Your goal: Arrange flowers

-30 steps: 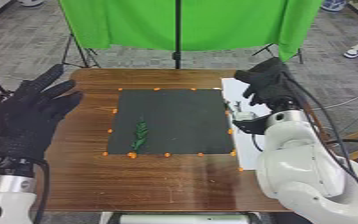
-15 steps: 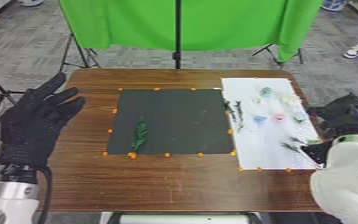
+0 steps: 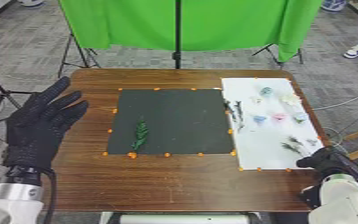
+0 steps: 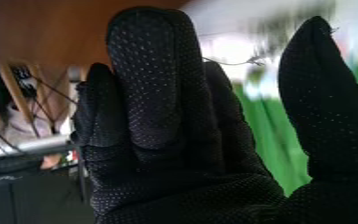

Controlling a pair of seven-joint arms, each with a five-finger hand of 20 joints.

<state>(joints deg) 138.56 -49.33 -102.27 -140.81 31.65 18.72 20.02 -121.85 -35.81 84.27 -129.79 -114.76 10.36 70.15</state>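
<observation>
Green cloth (image 3: 122, 25) hanging; black pole (image 3: 178, 55) in front; grey carpet (image 3: 24, 47) underneath

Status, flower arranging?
Left robot hand open; right robot hand open, hiding near right corner of white sheet. Leafy green sprig on black mat; flowers on sheet.

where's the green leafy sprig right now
In the head view, the green leafy sprig lies on the black mat, toward its near left corner, just right of the left hand.
</observation>
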